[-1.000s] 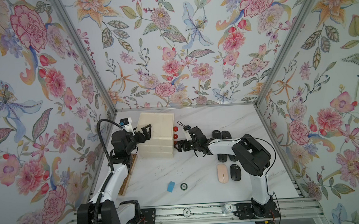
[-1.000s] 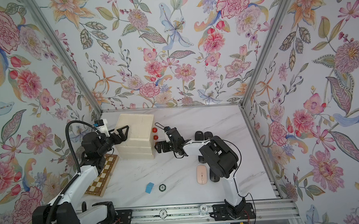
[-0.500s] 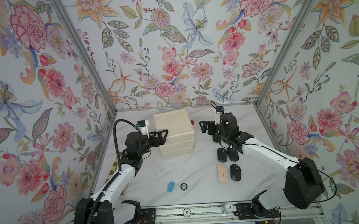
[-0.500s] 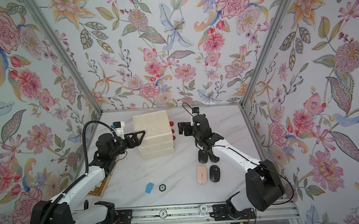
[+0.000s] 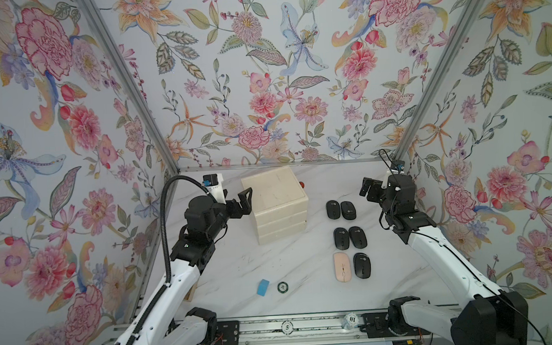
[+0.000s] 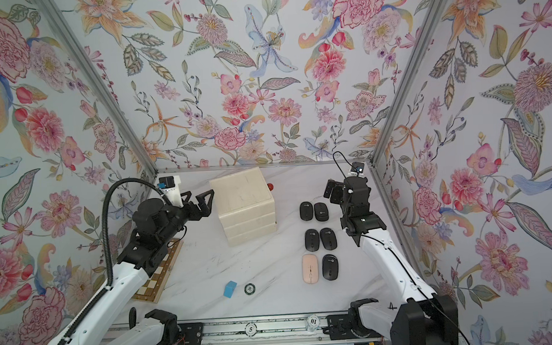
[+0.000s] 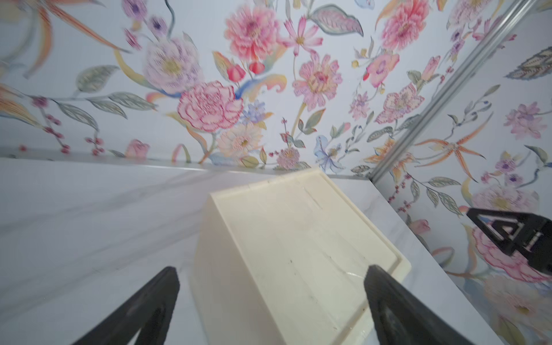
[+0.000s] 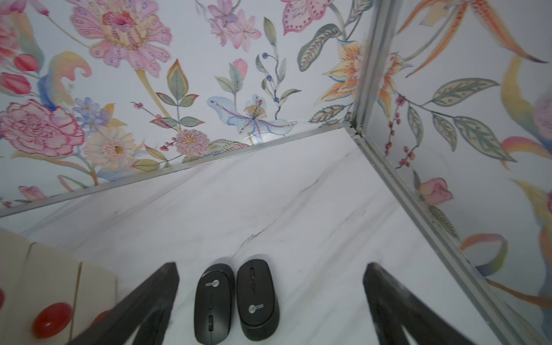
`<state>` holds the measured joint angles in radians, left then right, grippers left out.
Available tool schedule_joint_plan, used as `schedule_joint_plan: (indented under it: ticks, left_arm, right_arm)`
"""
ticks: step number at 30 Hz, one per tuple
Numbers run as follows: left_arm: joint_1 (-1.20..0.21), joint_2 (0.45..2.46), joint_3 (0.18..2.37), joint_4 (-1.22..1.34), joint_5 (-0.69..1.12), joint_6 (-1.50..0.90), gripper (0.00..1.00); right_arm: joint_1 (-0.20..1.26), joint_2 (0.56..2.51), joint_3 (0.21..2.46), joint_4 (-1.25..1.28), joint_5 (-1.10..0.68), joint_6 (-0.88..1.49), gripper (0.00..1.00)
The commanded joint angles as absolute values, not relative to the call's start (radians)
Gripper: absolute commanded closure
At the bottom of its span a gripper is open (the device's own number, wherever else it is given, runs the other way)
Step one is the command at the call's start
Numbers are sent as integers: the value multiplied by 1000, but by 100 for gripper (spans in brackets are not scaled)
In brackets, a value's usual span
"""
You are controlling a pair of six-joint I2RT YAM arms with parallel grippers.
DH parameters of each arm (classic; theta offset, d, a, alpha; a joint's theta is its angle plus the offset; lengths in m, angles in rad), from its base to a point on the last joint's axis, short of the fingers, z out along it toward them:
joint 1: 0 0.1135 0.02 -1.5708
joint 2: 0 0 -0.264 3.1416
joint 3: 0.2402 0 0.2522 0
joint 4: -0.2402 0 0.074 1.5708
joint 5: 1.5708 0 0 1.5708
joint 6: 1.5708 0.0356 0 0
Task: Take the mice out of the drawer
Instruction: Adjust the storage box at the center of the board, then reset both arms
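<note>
Mice (image 5: 341,238) beside the drawers (image 5: 277,199) look light, rigid, slick; pinch across the flanks. Left claw (image 7: 270,268), right claw (image 8: 270,265): spread wide, empty.

Rail discs (image 5: 287,326) — "5", "10"

Left arm (image 5: 164,292) and right arm (image 5: 441,255) in white shells, black joint housings, ribbed black hose (image 5: 164,224) on the left, thin black wire (image 5: 384,156) over the right wrist
</note>
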<state>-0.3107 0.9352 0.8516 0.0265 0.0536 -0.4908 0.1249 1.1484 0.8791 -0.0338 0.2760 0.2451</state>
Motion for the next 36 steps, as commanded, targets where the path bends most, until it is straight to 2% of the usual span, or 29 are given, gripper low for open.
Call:
schedule_joint_plan:
  ticks: [1,3,6,10,12,15,20,23,27,31,34,36]
  left_arm:
    - [-293,859,771,8,-416,-305,0]
    - [-262,816,623,200,-552,-218,0]
    - [-215,791,374,535,-604,-109,0]
    - [-206,892,66,1101,-603,35,0]
    - [-197,980,23,1215,-603,8,0]
    - [-195,1123,52,1245,-531,-8,0]
    - [-203,1449,66,1601,-539,50,0]
    - [-209,1556,83,1687,-533,77,0]
    - [-199,1545,100,1625,-484,66,0]
    - [-158,1623,146,1580,-396,46,0]
    - [-105,1573,223,1335,-344,-32,0]
    - [-83,1580,214,1401,-303,-38,0]
  right_arm:
    - [32,1156,809,-74,310,223,1]
    - [-18,1193,777,-70,259,237,1]
    - [-77,1262,736,3,88,235,1]
    - [-72,1297,589,326,69,182,1]
    - [-63,1301,506,496,41,142,1]
    - [-30,1330,417,694,36,51,1]
    - [-29,1418,369,840,36,17,1]
    - [-20,1467,357,912,-5,5,1]
    - [44,1550,275,1148,79,-55,1]
    - [51,1550,278,1140,92,-57,1]
    - [26,1551,302,1097,47,-38,1]
    - [12,1549,307,1075,26,-29,1]
